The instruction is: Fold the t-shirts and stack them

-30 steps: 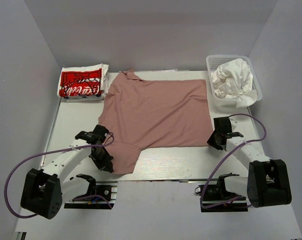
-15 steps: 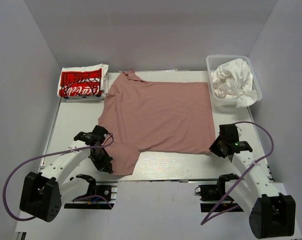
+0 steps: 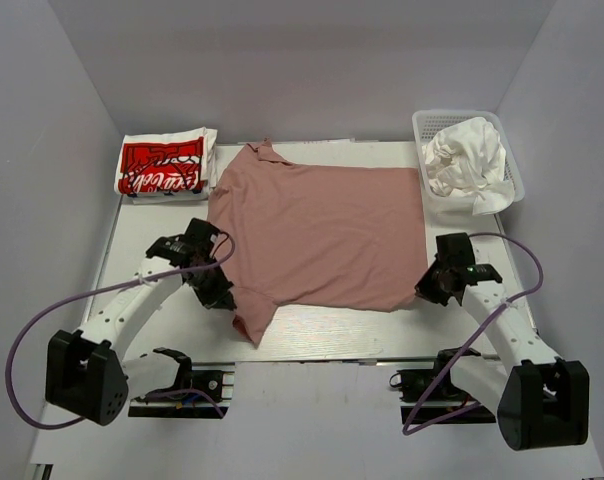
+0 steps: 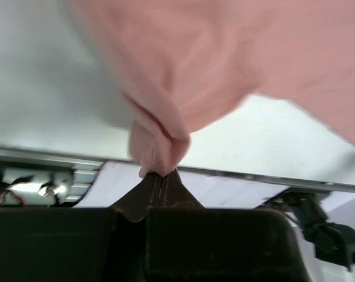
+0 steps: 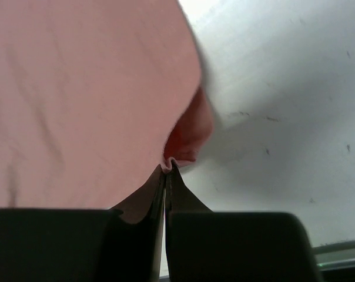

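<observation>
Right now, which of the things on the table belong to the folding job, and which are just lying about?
Job in hand:
pink t-shirt, pinched by the left gripper and the right gripper
folded red-logo t-shirt
crumpled white t-shirts, far right

Lying about:
white mesh basket, only holding the crumpled ones

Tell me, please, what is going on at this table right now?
Two robot arms are handling a pink t-shirt spread on the table. The left pincer is shut on its near left sleeve, and the right pincer is shut on its near right corner. A folded shirt with a red print lies at the far left, and crumpled white shirts wait in a basket at the far right.
</observation>
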Controlling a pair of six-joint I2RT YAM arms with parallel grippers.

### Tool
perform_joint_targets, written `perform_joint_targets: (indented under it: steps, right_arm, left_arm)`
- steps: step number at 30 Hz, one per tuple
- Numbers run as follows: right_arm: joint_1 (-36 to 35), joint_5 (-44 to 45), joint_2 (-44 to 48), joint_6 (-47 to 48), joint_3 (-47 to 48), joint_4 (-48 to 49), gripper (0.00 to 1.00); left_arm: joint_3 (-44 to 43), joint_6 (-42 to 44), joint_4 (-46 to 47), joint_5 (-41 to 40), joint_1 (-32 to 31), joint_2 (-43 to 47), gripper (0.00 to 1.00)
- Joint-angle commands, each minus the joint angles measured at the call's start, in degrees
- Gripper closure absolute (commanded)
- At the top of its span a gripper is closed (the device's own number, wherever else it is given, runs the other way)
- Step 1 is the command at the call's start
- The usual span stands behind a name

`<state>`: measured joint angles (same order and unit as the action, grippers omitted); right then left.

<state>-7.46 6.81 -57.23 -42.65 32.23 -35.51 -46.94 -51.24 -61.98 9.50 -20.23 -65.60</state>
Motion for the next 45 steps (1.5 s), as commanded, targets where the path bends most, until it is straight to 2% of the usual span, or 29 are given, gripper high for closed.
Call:
perform_joint_targets:
  steps: [1, 4, 7, 13, 14, 15, 18, 22, 29, 35, 37, 38, 39, 40, 41, 42, 44, 45]
  right_arm:
    - [-0.01, -0.92, -2.87, 2.56, 5.64, 4.03, 1.00]
    - [-0.09, -0.66, -7.17, 4.32, 10.39, 4.83, 1.00]
    - [-0.18, -0.74, -10.96, 5.03, 15.05, 6.06, 1.00]
    - [0.26, 2.24, -17.56, 4.87, 23.66, 7.56, 1.00]
    - [0.17, 2.77, -19.48, 5.73, 26.19, 7.56, 1.00]
    - [0.26, 3.99, -20.11, 5.65, 26.92, 7.73, 1.00]
    - [0.34, 5.31, -24.41, 6.53, 30.96, 7.56, 1.00]
    - [0.87, 7.34, -29.77, 7.67, 37.36, 5.28, 1.00]
    - [1.66, 9.45, -34.26, 7.85, 40.37, 6.68, 1.00]
    - [2.36, 10.16, -39.97, 9.34, 43.79, 7.12, 1.00]
    - [2.28, 10.16, -42.60, 10.39, 45.90, 7.38, 1.00]
    - [2.10, 10.24, -44.79, 10.57, 46.43, 7.56, 0.86]
    - [2.19, 10.42, -45.94, 11.53, 47.65, 7.38, 0.82]
    - [1.93, 9.72, -46.65, 11.71, 49.58, 6.95, 0.75]
    - [1.93, 9.80, -47.35, 11.72, 51.34, 5.55, 0.63]
    - [1.84, 9.45, -47.53, 12.93, 52.05, 4.49, 0.58]
    - [1.58, 8.58, -46.57, 13.03, 52.68, 4.31, 0.43]
    - [1.40, 7.18, -46.04, 13.99, 52.24, 5.00, 0.39]
  left_arm:
    - [-6.74, 2.02, 6.67, 1.40, -0.25, -3.11, 1.00]
    - [-13.58, 4.13, 10.98, 3.51, 0.63, -9.09, 1.00]
    - [-22.10, 4.13, 11.53, 0.27, 0.63, -16.18, 1.00]
    - [-42.92, 5.45, 4.77, -10.53, 2.04, -31.23, 1.00]
    - [-45.41, 5.45, 2.76, -11.25, 2.73, -35.08, 1.00]
    - [-49.70, 5.45, 1.95, -12.21, 3.61, -36.77, 1.00]
    - [-55.52, 5.45, 1.06, -13.01, 5.45, -41.17, 1.00]
    - [-60.46, 5.45, 1.07, -13.01, 8.09, -44.69, 1.00]
    - [-67.13, 7.12, 3.35, -9.85, 11.00, -50.58, 1.00]
    - [-69.51, 8.35, 5.81, -8.10, 12.84, -56.20, 0.99]
    - [-70.39, 9.23, 7.92, -7.21, 12.85, -58.05, 0.85]
    - [-70.92, 9.84, 7.92, -6.69, 12.85, -58.75, 0.76]
    - [-72.32, 9.85, 8.79, -6.68, 12.85, -59.54, 0.68]
    - [-73.29, 10.37, 8.80, -6.16, 13.37, -61.12, 0.36]
    - [-74.17, 11.24, 9.32, -5.20, 13.37, -61.66, 0.20]
    - [-75.83, 11.78, 9.33, -5.19, 13.37, -61.66, 0.00]
    - [-76.46, 13.09, 9.33, -4.49, 13.37, -61.66, 0.00]
    - [-76.46, 13.10, 10.02, -4.49, 13.37, -60.88, 0.00]
